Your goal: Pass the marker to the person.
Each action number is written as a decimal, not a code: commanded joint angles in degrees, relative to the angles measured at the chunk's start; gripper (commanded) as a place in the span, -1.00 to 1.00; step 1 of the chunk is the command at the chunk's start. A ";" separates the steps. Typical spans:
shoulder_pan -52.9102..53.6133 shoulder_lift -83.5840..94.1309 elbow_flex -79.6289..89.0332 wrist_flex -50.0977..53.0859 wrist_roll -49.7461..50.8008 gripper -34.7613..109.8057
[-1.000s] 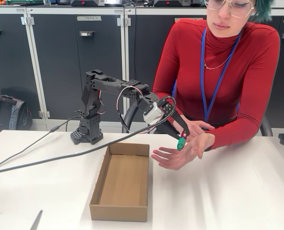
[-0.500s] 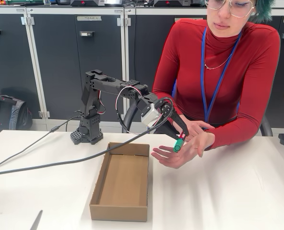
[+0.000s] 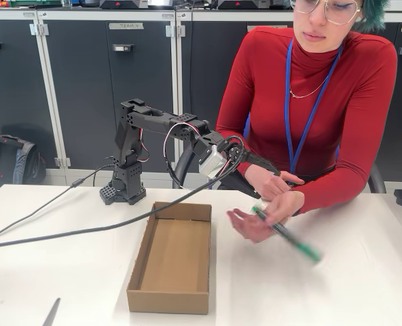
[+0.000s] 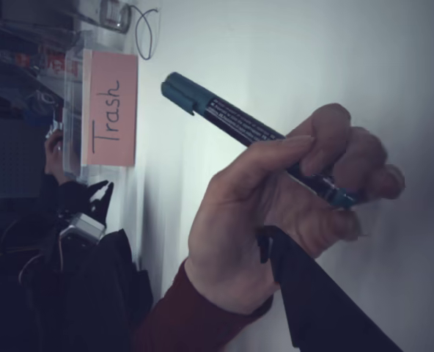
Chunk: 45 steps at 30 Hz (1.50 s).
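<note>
My gripper (image 3: 259, 163) sits at the end of my arm (image 3: 153, 125), reaching toward 3 o'clock in the fixed view, to the 3 o'clock side of the cardboard box (image 3: 170, 261); its fingers stand apart and hold nothing; one dark finger (image 4: 327, 308) shows in the wrist view at 5 o'clock, just in front of the person's wrist.

The marker (image 3: 286, 234) is in the person's hand (image 3: 259, 217); in the fixed view it is motion-blurred, slanting from the hand toward 4 o'clock over the table (image 3: 337, 285), green at both ends; the hand sits just to the 3 o'clock side of the box, below my gripper and apart from it.

The wrist view lies on its side and gives detail the fixed view lacks: the fingers of the hand (image 4: 276, 213) wrap the marker (image 4: 232, 121) near one end; its capped end points to 10 o'clock; small white lettering runs along the dark body; a pink card reading "Trash" (image 4: 111, 108) stands at 10 o'clock on a clear holder.

The fixed view alone gives the layout: the person (image 3: 316, 102) in a red sweater sits behind the table at 2 o'clock, second hand (image 3: 272, 182) just under my gripper; a cable (image 3: 85, 227) crosses the table from 9 o'clock up to my arm.

The box is open-topped; its brown floor is bare.
</note>
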 commanded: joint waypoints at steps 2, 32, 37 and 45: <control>0.09 1.58 -0.62 -1.49 -0.35 0.03; 1.14 3.25 -4.66 6.24 -0.70 0.03; 0.97 3.87 -7.82 12.48 -0.62 0.03; -0.79 6.24 -10.11 19.95 -1.23 0.01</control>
